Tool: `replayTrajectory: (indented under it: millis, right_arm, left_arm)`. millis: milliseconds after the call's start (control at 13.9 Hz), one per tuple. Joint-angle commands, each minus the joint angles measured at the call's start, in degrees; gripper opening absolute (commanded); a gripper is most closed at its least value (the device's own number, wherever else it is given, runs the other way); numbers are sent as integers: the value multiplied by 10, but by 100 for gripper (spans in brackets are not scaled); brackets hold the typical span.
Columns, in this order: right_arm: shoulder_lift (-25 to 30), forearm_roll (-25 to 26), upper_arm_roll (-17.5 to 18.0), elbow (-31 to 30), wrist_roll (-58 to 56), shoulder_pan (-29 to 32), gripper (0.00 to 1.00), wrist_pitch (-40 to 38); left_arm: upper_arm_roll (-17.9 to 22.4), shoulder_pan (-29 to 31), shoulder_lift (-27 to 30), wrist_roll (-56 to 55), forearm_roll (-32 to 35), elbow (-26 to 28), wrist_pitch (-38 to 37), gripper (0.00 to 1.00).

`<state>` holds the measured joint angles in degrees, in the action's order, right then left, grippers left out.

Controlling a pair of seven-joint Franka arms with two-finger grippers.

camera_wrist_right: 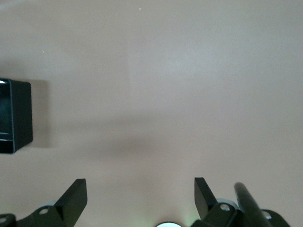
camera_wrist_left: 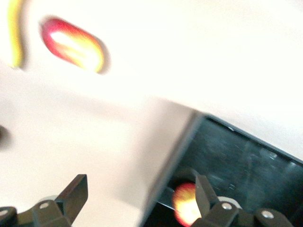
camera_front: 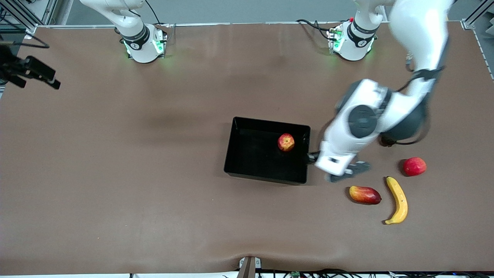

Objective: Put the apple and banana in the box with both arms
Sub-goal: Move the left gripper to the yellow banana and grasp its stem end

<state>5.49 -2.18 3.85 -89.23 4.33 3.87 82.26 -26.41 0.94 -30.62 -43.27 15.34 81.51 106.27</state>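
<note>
The apple [camera_front: 286, 142] lies inside the black box [camera_front: 251, 154] at mid-table, close to the wall toward the left arm's end. My left gripper [camera_front: 335, 169] hangs open and empty just outside that wall. In the left wrist view its gripper [camera_wrist_left: 141, 194] straddles the box wall [camera_wrist_left: 246, 161], with the apple [camera_wrist_left: 185, 204] beside one finger. The banana [camera_front: 397, 200] lies on the table nearer the front camera, toward the left arm's end, and shows as a yellow strip [camera_wrist_left: 15, 33]. My right gripper [camera_wrist_right: 141, 189] waits open over bare table, with a box corner [camera_wrist_right: 16, 116] in view.
An elongated red-yellow fruit [camera_front: 364, 194] lies beside the banana, and also appears in the left wrist view [camera_wrist_left: 73, 45]. A plain red fruit [camera_front: 414, 166] sits farther from the camera than the banana. My dark right gripper juts in at the right arm's end.
</note>
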Motion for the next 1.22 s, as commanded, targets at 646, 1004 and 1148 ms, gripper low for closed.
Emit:
replayTrajectory:
  millis: [646, 1004, 1148]
  right_arm:
    - [-18, 23, 3, 26, -55, 3, 100, 13]
    - [-18, 22, 3, 26, -55, 3, 100, 12]
    - [-18, 22, 3, 26, -55, 3, 100, 13]
  left_arm:
    - [0, 257, -144, 393, 152, 11, 235, 100]
    - [32, 259, -186, 379, 146, 10, 332, 100]
    - [32, 260, -182, 379, 138, 11, 333, 94]
